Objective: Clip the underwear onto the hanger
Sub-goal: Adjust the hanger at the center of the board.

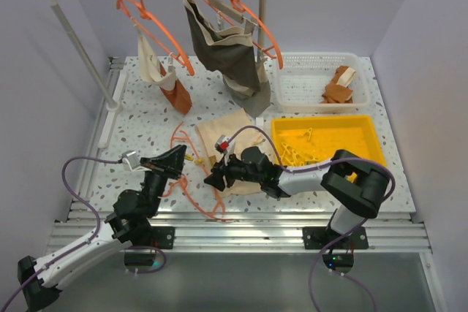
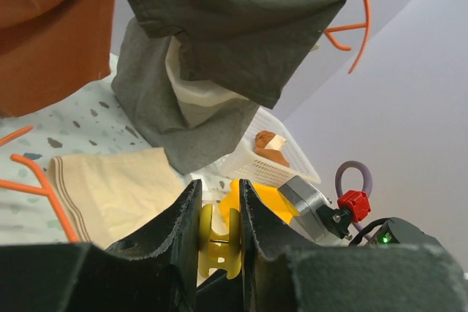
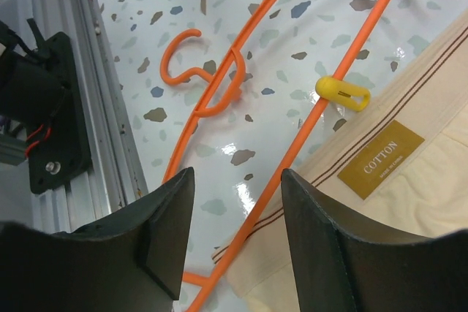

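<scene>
The pale cream-beige underwear [image 1: 225,135], with thin brown stripes along its waistband and a tan label reading COTTON, lies flat at the middle of the speckled table [image 1: 146,118]. The thin orange hanger [image 3: 292,137] rests on the tabletop against the waistband edge, a small yellow peg [image 3: 342,93] sitting on its wire. The right gripper [image 3: 238,177] hovers over both with fingers spread, while the left gripper [image 2: 219,202] pinches a yellow clip [image 2: 219,239].

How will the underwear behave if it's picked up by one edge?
Probably floppy: the underwear lies flat as thin cloth with a COTTON label, so it should sag and fold. Likely very light. Pushed, it may bunch rather than slide, though the table looks glossy.
</scene>
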